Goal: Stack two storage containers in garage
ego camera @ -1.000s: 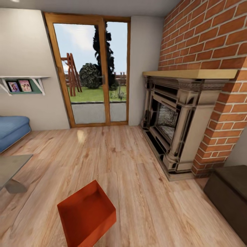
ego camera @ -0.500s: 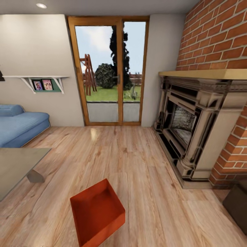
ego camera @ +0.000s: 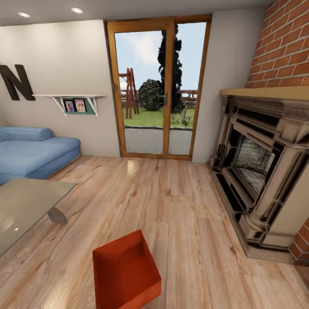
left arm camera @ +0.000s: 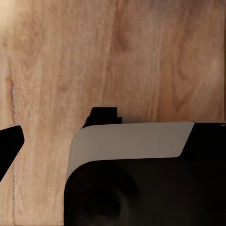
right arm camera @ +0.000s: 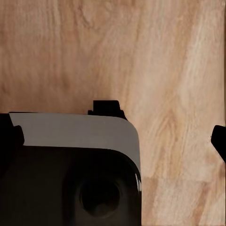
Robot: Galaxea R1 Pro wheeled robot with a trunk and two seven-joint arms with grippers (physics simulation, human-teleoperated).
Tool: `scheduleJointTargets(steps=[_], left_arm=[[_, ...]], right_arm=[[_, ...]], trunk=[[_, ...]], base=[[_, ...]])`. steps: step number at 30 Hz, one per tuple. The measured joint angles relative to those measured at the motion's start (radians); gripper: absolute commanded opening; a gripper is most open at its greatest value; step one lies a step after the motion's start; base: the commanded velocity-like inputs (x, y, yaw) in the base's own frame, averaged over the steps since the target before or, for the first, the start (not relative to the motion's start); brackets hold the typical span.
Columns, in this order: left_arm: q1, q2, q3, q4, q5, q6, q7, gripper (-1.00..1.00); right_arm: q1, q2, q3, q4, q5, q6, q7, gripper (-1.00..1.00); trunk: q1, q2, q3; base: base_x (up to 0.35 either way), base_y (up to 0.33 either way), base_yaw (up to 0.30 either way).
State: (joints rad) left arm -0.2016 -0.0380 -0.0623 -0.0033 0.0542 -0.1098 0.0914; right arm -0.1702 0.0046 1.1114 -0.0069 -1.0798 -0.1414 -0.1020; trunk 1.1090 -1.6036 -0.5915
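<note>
One red-orange storage container sits open-topped on the light wood-plank floor of the living room, close in front of me at the bottom of the head view. It is empty, and nothing touches it. In the left wrist view my left gripper hangs over bare planks, with one dark fingertip at the picture's edge. The right gripper hangs over planks the same way, its fingertip also at the edge. Both are spread wide and hold nothing. My own white and black body shows under each.
A low grey table stands at the left with a blue sofa behind it. Glazed wood-framed doors are straight ahead. A stone fireplace with a brick wall juts out on the right. Open floor lies between them.
The head view has swung left: the doors and fireplace slid right, and more sofa, more table and a big wall "N" came in. The container stays on the floor.
</note>
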Motion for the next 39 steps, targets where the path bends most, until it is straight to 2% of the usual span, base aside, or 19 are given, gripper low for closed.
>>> scheduleJointTargets(steps=[11, 20, 26, 39], left_arm=[[0.000, 0.000, 0.000, 0.000, 0.000, 0.000, 0.000, 1.00], [0.000, 0.001, 0.000, 0.000, 0.001, 0.000, 0.000, 1.00], [0.000, 0.001, 0.000, -0.001, 0.001, -0.002, 0.001, 1.00], [0.000, 0.002, 0.000, -0.001, 0.001, -0.002, 0.001, 1.00]], right_arm=[[0.000, 0.000, 0.000, 0.000, 0.000, 0.000, 0.000, 1.00], [0.000, 0.000, 0.000, 0.000, 0.000, 0.000, 0.000, 1.00], [0.000, 0.000, 0.000, 0.000, 0.000, 0.000, 0.000, 1.00], [0.000, 0.000, 0.000, 0.000, 0.000, 0.001, 0.000, 1.00]], trunk=[[0.000, 0.000, 0.000], [0.000, 0.000, 0.000], [0.000, 0.000, 0.000], [0.000, 0.000, 0.000]], base=[[0.246, -0.123, 0.268], [0.237, -0.018, 0.252], [0.023, 0.000, 0.036], [0.000, 0.000, 0.259]])
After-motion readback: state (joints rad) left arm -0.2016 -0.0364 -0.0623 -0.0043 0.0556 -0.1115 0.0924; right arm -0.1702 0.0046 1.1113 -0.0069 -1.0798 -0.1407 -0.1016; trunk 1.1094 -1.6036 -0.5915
